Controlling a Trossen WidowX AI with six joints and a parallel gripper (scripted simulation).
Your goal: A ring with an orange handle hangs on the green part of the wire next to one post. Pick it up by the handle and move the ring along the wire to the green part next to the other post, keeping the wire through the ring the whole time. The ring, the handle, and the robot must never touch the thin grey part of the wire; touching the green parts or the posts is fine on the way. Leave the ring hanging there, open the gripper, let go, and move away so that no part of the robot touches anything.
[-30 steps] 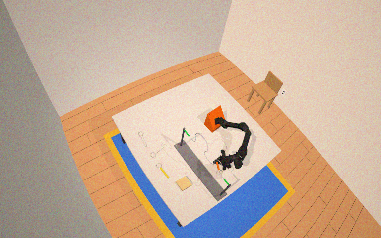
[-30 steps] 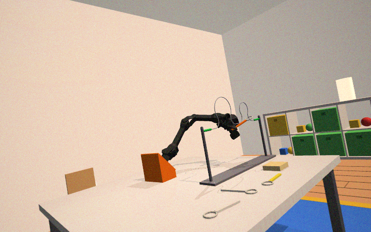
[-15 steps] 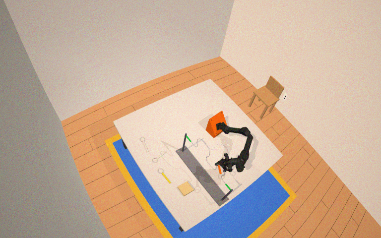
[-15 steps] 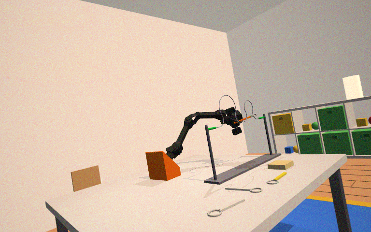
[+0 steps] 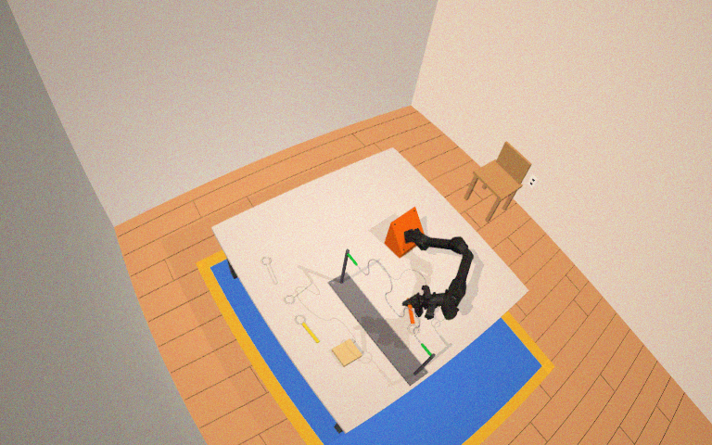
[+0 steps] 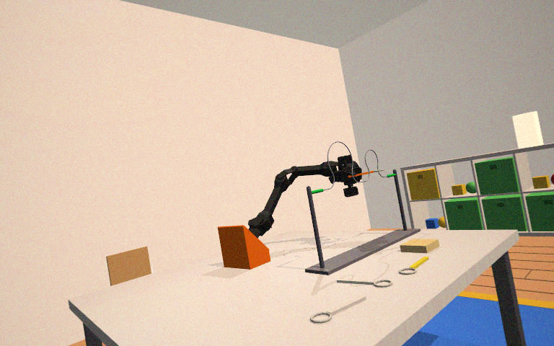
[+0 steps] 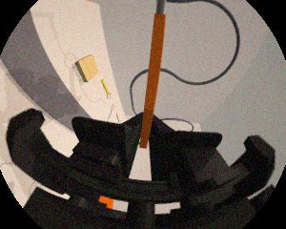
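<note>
1. Ring [image 5: 412,324] [image 6: 379,171] near the far post [image 5: 424,364] [image 6: 399,199], just inward of that post's green sleeve [image 5: 426,349] [image 6: 390,175], apparently around the wire [image 5: 389,286] [image 6: 337,142] [image 7: 238,40]; exact clearance too small to tell.
2. Gripper [image 5: 407,303] [image 6: 349,176] [image 7: 146,114] pinching the orange handle [image 5: 411,314] [image 6: 365,173] [image 7: 154,72] by its end, with the handle reaching from the fingertips toward the far post.
3. Step in hand, by judgement: threading the ring along the grey wire, away from the far post. Probably early in the run, with most of the bends still ahead.
4. Keep the grip firm and steady; a slip would tilt the ring into the grey.
5. Move in short, slow pieces. Hold the wire at the middle of the opening, and turn the wrist with each bend to keep the ring square across the local run.
6. Watch the handle and fingers as closely as the ring. Beware the tall loops between the posts, likely to swing grey wire close to the gripper.
7. Finish on the green sleeve [image 5: 352,259] [image 6: 317,191] at the opposite post [image 5: 344,267] [image 6: 315,227], farthest from the far post. Let the ring hang there, open wide, then back straight off.
</note>
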